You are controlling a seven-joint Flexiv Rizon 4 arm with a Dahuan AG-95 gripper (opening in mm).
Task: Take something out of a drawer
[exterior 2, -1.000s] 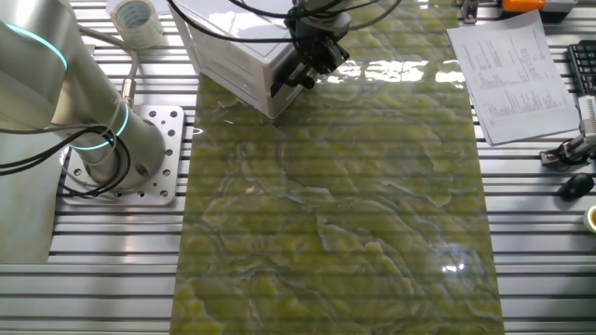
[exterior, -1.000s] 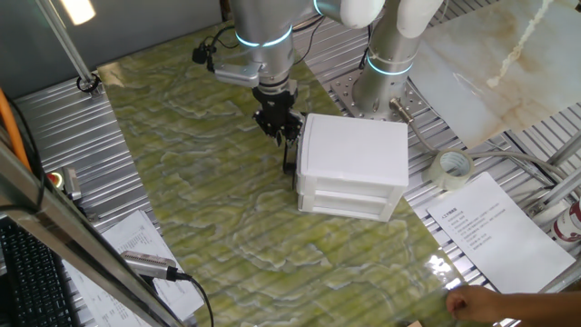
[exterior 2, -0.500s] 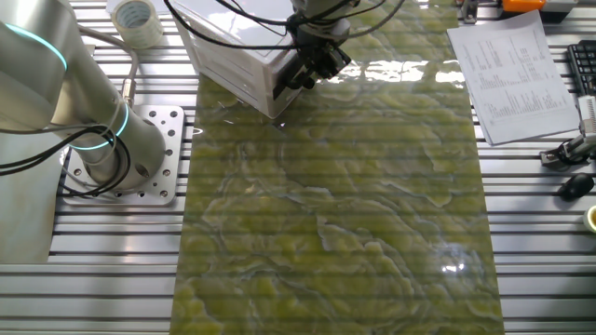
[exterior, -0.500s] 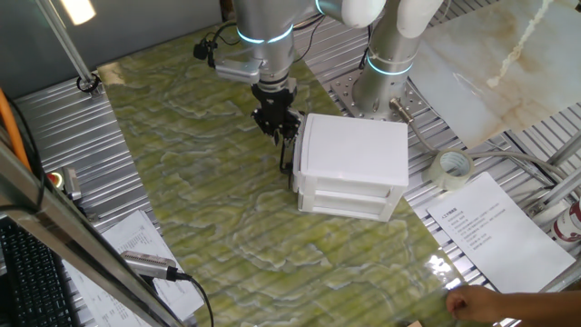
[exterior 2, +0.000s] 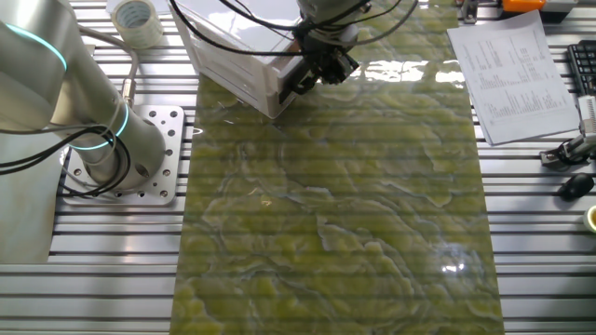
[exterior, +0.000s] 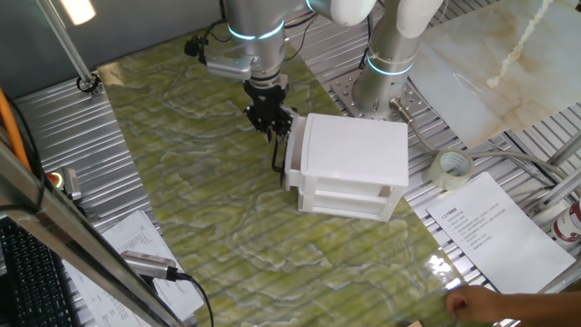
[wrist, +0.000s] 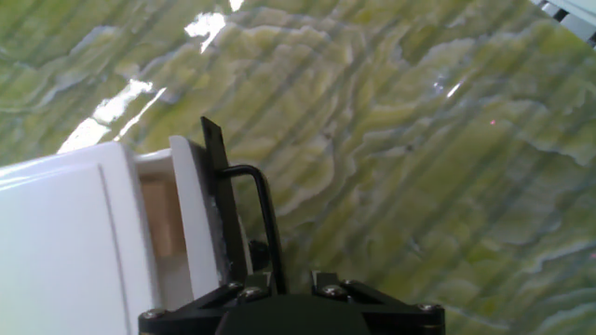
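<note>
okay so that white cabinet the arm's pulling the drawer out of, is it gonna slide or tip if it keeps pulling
The white cabinet probably slides rather than tips: it looks like light plastic, sits low and wide, and rests on a glossy green mat. The gripper pulls the drawer's black handle high and sideways, though, so there is some tipping leverage.

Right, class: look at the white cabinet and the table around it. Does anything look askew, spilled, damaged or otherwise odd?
Nothing stands out. The drawer is slid partly out of the white cabinet, with the gripper at its black handle. No spill or damage shows on the green mat.
</note>
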